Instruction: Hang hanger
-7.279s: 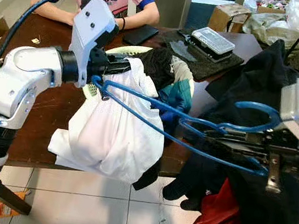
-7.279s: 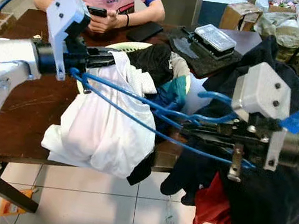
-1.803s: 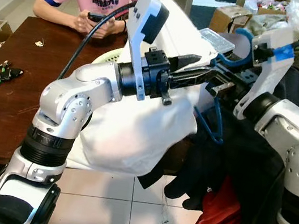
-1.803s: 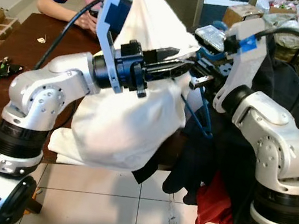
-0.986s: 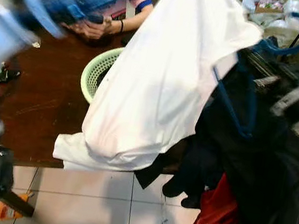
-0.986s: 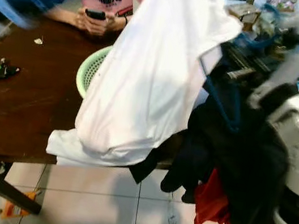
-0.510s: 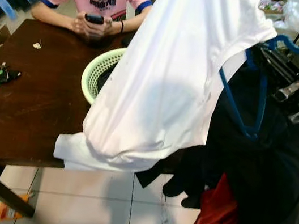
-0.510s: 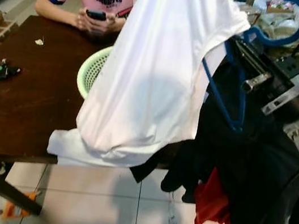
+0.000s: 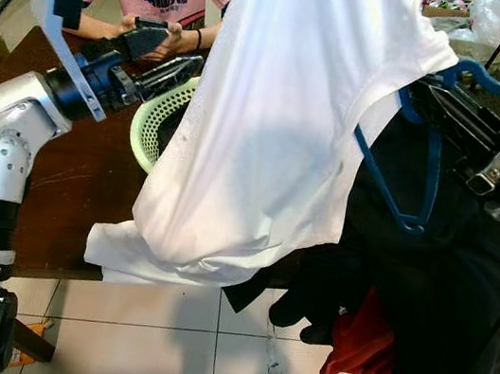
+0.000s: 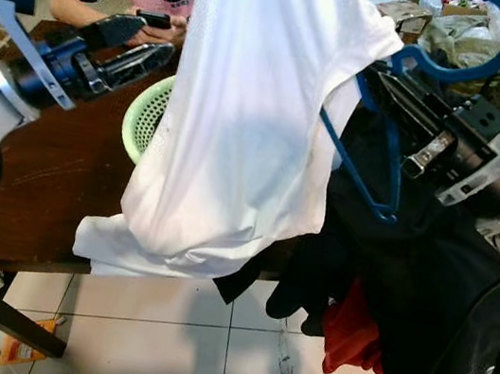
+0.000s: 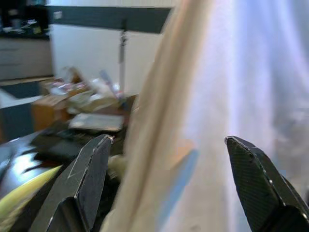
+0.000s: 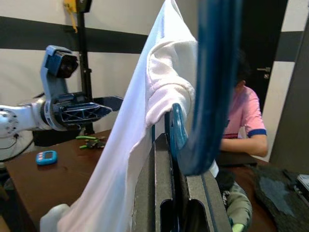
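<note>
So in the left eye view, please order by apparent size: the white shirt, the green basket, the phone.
1. white shirt, by far the largest, though it hangs nearest the camera.
2. green basket, partly hidden behind the shirt.
3. phone, smallest, farthest away.

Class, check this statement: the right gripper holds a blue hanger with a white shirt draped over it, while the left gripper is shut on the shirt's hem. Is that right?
Not quite. The left gripper is open and holds nothing; it hangs apart from the white shirt, above the green basket, as the left eye view shows. The rest stands: the right gripper holds the blue hanger with the shirt draped over it.
</note>
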Controlling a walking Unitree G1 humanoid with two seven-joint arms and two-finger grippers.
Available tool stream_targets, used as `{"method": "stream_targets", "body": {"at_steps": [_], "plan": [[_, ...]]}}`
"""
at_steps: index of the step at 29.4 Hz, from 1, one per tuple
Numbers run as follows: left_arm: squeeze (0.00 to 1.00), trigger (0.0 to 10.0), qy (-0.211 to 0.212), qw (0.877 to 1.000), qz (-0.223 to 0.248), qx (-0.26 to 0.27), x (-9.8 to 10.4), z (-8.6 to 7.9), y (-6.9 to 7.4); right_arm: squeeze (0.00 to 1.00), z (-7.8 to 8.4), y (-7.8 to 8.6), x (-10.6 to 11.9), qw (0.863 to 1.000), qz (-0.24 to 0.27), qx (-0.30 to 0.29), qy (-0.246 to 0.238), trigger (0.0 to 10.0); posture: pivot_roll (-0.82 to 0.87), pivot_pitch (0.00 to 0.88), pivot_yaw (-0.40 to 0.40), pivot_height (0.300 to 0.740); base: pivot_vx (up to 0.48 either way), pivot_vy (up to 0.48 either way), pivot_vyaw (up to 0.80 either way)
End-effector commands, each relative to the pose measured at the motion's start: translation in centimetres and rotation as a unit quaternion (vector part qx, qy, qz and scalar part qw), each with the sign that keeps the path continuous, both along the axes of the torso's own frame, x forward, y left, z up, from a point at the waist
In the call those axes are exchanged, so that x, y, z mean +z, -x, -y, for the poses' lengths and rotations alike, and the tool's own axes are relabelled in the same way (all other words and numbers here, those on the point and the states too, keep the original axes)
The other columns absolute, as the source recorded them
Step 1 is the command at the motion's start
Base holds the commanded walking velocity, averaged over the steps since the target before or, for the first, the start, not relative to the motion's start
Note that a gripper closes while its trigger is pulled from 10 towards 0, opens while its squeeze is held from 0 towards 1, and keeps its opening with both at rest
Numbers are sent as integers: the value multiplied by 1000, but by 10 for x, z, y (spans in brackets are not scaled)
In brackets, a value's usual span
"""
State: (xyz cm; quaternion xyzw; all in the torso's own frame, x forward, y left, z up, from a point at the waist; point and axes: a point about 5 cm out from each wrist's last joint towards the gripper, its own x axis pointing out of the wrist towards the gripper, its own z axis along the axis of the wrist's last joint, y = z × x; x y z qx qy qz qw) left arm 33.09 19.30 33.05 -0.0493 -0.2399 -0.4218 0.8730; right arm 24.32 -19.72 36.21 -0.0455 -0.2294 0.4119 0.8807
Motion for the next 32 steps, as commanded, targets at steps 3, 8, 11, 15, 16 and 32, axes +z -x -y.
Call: {"method": "stream_targets", "body": {"at_steps": [3,8,11,15,16,32], "plan": [[0,10000,-5,999,13,-49,3,15,6,0,-6,7,1,1000,6,15,15,10000,29,183,67,740,0,0,0],[0,10000,-15,999,20,-32,0,21,0,0,-14,13,0,999,5,44,26,10000,25,182,68,740,0,0,0],[0,6353,-13,999,23,-31,0,22,-2,0,-16,15,-1,998,4,53,30,10000,25,182,68,740,0,0,0],[0,0,-14,999,26,-32,3,23,-4,0,-17,16,-1,998,2,52,32,10000,23,180,69,740,0,0,0],[0,0,-15,999,28,-30,5,22,-4,0,-17,15,-2,998,2,49,32,10000,22,180,70,740,0,0,0],[0,0,-17,997,51,-49,16,20,22,0,8,-26,1,991,-48,-113,-61,10000,37,181,65,740,0,0,0]]}}
